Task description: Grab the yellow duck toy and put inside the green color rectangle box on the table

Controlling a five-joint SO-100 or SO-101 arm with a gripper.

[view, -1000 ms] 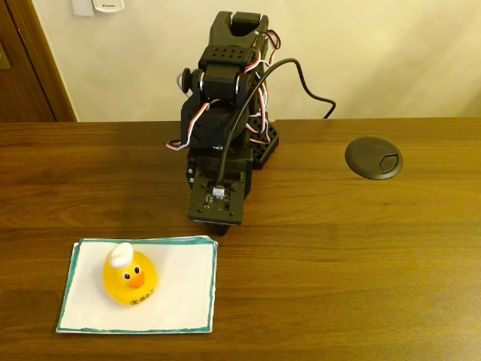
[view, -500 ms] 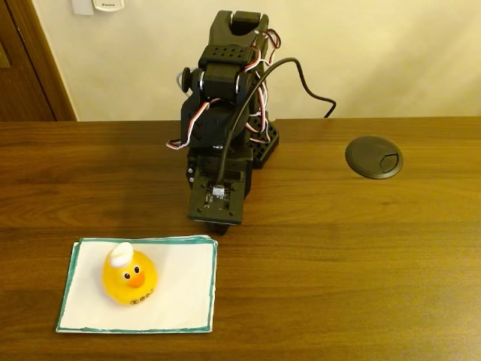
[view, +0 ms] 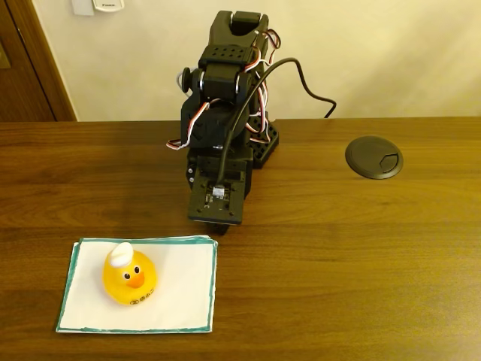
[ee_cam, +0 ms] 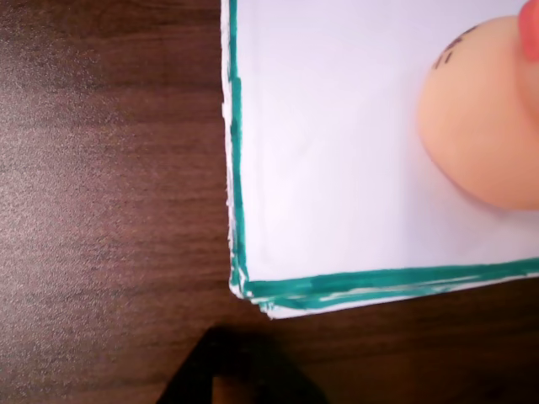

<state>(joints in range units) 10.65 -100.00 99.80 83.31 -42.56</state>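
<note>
The yellow duck toy [view: 129, 276] stands upright on the green color rectangle box [view: 184, 289], a white sheet with a teal border at the front left of the table [view: 338, 263]. The arm is folded back, and my gripper [view: 219, 225] points down just behind the sheet's far right corner, apart from the duck. In the wrist view the sheet's corner [ee_cam: 337, 151] fills the upper right, with part of the duck [ee_cam: 484, 126] at the right edge. The dark gripper tip [ee_cam: 227, 383] shows at the bottom as one closed point with nothing in it.
A round black cable grommet [view: 373, 156] is set in the table at the back right. The arm's base and cable [view: 301, 83] stand at the back centre against a pale wall. A wooden door frame [view: 30, 68] rises at the far left.
</note>
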